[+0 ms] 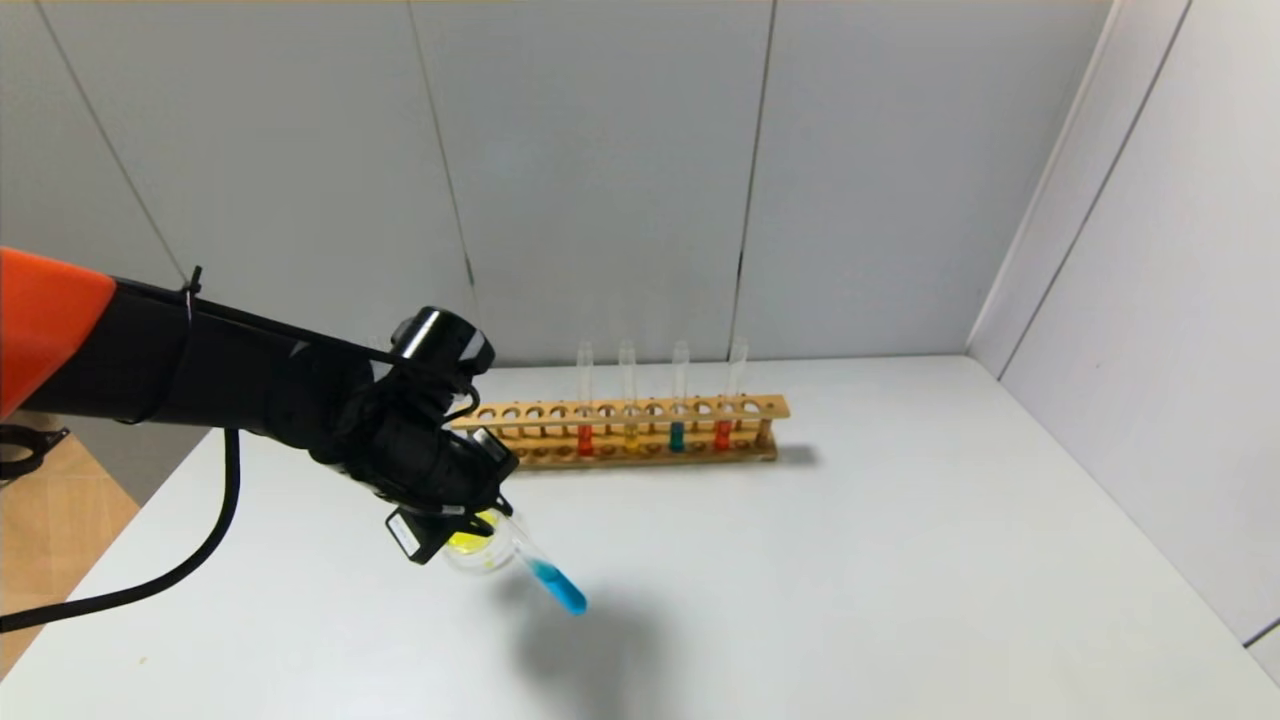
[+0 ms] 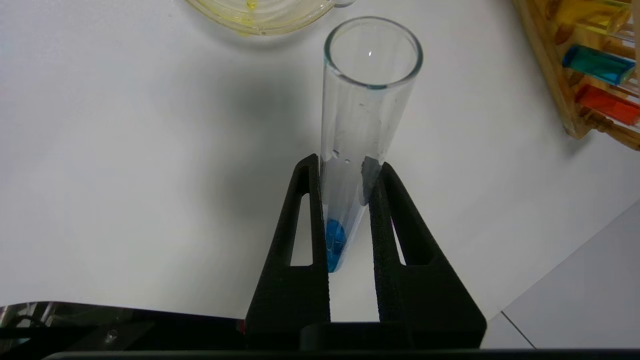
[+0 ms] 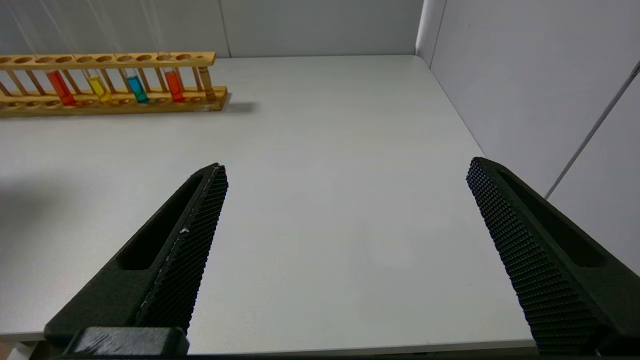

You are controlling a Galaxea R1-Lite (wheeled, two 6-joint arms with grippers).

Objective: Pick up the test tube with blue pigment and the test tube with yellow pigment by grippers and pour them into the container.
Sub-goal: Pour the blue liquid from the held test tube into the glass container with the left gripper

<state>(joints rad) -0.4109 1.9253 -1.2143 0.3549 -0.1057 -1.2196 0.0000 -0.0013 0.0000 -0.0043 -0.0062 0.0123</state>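
My left gripper is shut on the test tube with blue pigment and holds it tilted above the table. The blue liquid sits in the tube's round end, which points to the front right. In the left wrist view the tube is pinched between the fingers of the left gripper, its open mouth close to the container. The container is a low clear glass dish with yellow liquid in it, partly hidden under the gripper. The test tube with yellow pigment is in the wooden rack. My right gripper is open and empty over the table's front right.
A wooden rack stands at the back of the white table with red, amber-yellow, teal and red tubes; it also shows in the right wrist view. Grey walls close the back and right sides. The left arm's cable hangs by the table's left edge.
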